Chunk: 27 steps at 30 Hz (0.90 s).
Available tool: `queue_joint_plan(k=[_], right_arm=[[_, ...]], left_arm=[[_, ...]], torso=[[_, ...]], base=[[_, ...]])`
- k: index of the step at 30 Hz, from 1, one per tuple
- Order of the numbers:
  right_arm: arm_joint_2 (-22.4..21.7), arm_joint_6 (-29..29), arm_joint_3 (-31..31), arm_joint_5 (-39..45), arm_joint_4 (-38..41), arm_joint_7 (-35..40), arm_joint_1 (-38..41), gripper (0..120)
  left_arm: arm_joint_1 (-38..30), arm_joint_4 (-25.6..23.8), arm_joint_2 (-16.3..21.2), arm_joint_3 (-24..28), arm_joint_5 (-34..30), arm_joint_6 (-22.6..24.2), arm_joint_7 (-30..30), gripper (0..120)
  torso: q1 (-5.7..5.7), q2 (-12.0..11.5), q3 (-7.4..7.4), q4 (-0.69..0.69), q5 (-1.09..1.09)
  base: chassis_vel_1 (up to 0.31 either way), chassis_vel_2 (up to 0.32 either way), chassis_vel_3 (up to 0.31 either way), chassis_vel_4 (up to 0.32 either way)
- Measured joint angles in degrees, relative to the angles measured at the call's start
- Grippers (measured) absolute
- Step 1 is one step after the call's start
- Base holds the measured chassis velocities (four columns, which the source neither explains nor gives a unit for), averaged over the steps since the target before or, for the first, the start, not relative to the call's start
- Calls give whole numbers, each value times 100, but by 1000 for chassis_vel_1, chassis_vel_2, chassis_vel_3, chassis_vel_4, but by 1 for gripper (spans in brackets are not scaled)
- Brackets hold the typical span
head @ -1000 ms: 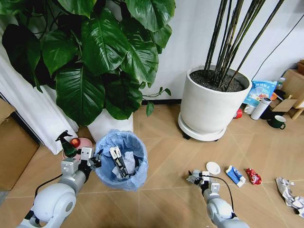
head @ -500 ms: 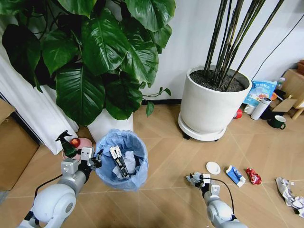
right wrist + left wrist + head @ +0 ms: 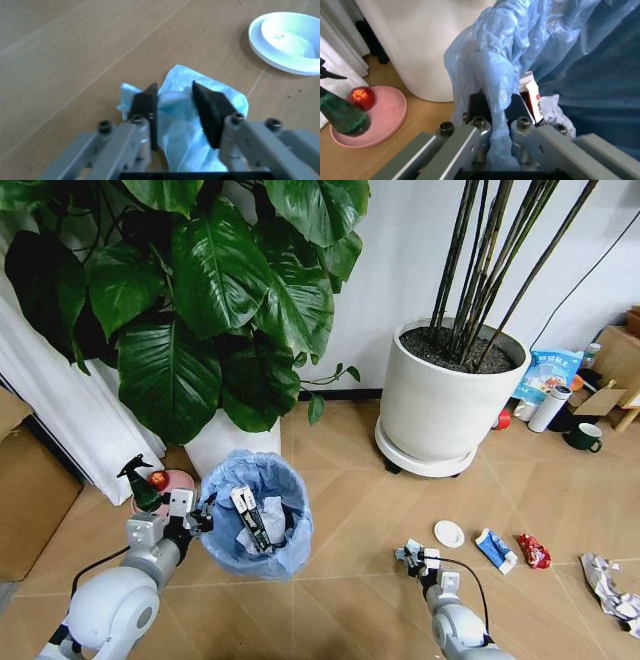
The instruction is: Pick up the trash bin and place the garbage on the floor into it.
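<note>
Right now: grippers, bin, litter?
Left gripper shut on trash bin rim. Right gripper clamps pale-blue face mask on floor. White disc beside it, nothing blocking.

A big white pot of dark bamboo-like stems stood on a wheeled base by the wall. A broad-leaved plant rose from another white pot. Beside it a pink plate held a red apple and a green spray bottle. A white bottle and a dark mug stood farther off.
</note>
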Motion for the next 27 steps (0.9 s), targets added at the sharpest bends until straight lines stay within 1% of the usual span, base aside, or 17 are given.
queue_joint_plan(k=[2,3,6,18,23,27], right_arm=[[17,25,46,-11,-18,-22,-29,14],[17,25,46,-11,-18,-22,-29,14],[43,48,88,-18,-46,-37,-45,0],[113,125,204,-60,5,-58,-36,0],[97,140,237,-92,349,-52,-115,0],[-4,148,238,-164,813,-18,-243,0]], left_arm=[[2,-2,-1,1,3,0,0,0],[2,-2,-1,1,3,0,0,0],[-5,-6,2,5,3,-2,0,0],[-8,-28,29,1,-2,-5,8,0],[-11,-28,40,0,-4,-9,27,0],[-22,-23,37,6,-4,-13,48,0]], torso=[[0,0,0,0,0],[0,0,0,0,0],[0,0,0,0,0],[0,0,0,0,0],[0,0,0,0,1],[0,0,0,0,0]], base=[[0,0,0,0],[0,0,0,0],[0,0,0,0],[0,0,0,0],[0,0,0,0],[0,0,0,0]])
